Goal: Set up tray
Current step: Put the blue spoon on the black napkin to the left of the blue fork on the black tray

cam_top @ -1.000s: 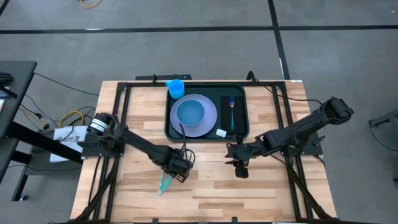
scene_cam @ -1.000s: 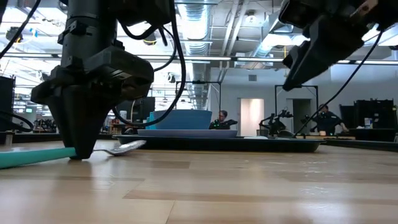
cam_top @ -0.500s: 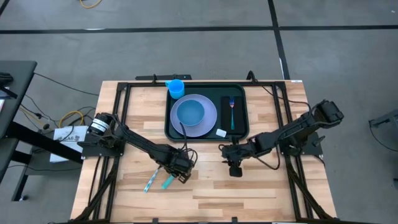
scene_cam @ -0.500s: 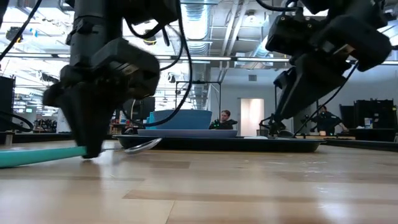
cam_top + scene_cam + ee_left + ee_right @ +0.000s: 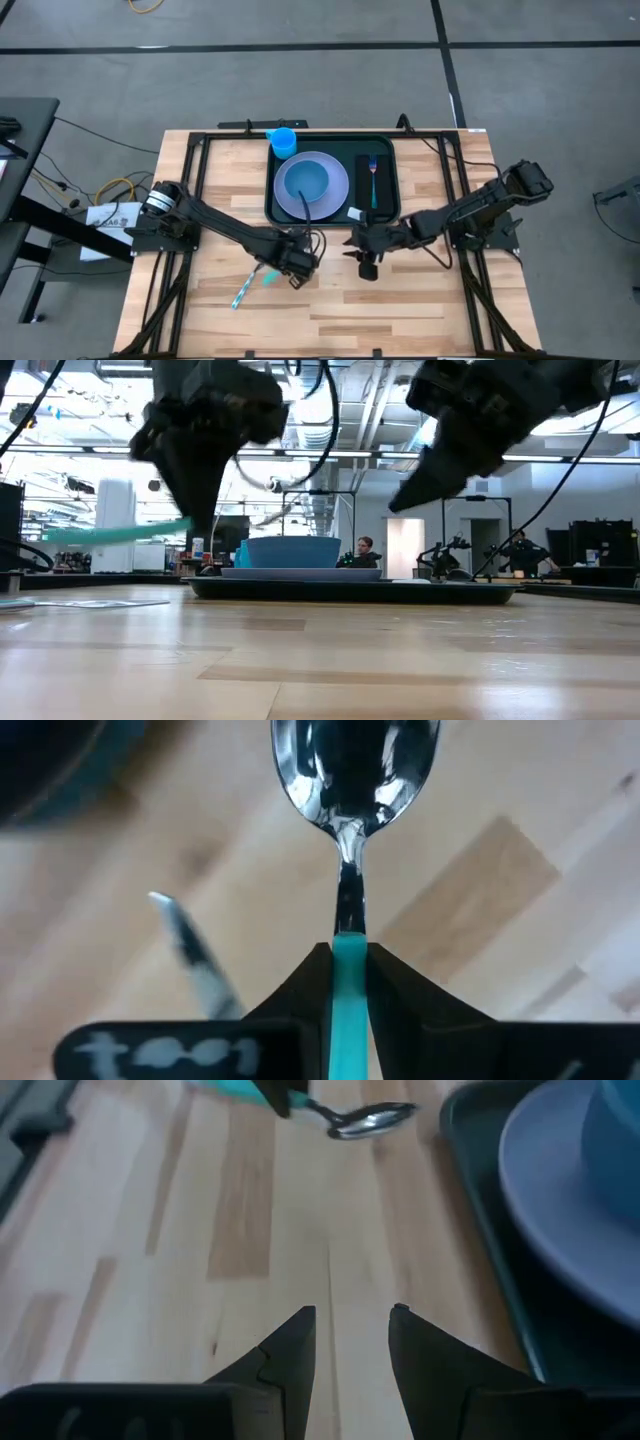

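From above, tray (image 5: pixel 385 212) sits at far centre of wood surface (image 5: pixel 420 310), holding one lilac plate (image 5: pixel 338 195) with one blue bowl (image 5: pixel 305 182) on it, one black napkin (image 5: pixel 372 180) carrying one fork (image 5: pixel 373 176), one small white bit (image 5: pixel 356 214). One blue cup (image 5: pixel 283 141) at tray's far left corner. Left claw (image 5: pixel 297 270) just near of tray, right claw (image 5: pixel 364 262) beside it, apart. One teal-handled knife (image 5: pixel 241 294) lies on bare wood near left claw.

Low view: left claw (image 5: pixel 205 525) lifted off surface, teal spoon (image 5: pixel 120 532) held level; tray (image 5: pixel 400 591) behind, people far back in room.

Left wrist: claw (image 5: pixel 349 980) clamped tight on spoon (image 5: pixel 352 770) handle, bowl forward; knife (image 5: pixel 190 950) below.

Right wrist: claw (image 5: pixel 351 1335) partly parted, nothing between; tray (image 5: pixel 480 1230) corner, plate (image 5: pixel 560 1210) and spoon (image 5: pixel 365 1118) ahead.
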Robot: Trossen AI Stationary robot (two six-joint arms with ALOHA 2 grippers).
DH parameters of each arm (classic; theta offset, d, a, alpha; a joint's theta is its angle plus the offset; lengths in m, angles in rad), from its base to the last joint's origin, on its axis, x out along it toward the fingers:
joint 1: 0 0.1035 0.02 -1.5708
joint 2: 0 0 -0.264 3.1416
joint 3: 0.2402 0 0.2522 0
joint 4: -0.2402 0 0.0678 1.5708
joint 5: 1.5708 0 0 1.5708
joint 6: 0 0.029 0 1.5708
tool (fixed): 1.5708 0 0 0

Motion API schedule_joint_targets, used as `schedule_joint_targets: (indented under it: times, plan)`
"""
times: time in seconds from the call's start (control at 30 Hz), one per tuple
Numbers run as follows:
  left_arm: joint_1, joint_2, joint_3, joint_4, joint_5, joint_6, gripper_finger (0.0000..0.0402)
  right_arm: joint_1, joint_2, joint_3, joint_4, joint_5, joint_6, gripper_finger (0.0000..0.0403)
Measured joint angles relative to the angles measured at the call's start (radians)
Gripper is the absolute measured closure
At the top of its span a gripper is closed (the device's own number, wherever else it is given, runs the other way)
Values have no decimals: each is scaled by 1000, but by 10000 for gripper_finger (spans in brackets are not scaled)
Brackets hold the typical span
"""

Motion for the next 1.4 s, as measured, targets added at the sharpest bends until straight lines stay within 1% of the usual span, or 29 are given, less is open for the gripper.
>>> schedule_joint_targets:
  times: [0.17, 0.3, 0.37, 0.63, 0.8, 0.87, 1.17, 1.4]
  plan:
    - [2, -2, 154, -185, -165, 67, 371, -32, 0, 0, 97, -1, -6, 285]
    - [2, -3, 246, -293, -251, 89, 371, -65, 0, 0, 160, -2, 123, 285]
    - [2, -3, 273, -325, -275, 96, 372, -85, 0, 3, 177, -5, 136, 285]
    - [2, -2, 286, -336, -281, 125, 370, -152, 0, 73, 174, -6, 115, 285]
    - [0, -1, 286, -339, -281, 131, 369, -171, 0, 130, 175, -84, 63, 285]
    - [0, -1, 286, -339, -281, 133, 369, -175, 0, 145, 175, -100, 54, 285]
    - [0, -1, 286, -339, -281, 133, 368, -212, 0, 182, 174, -111, 53, 285]
    - [0, -1, 287, -338, -281, 133, 368, -233, 1, 186, 174, -112, 54, 285]
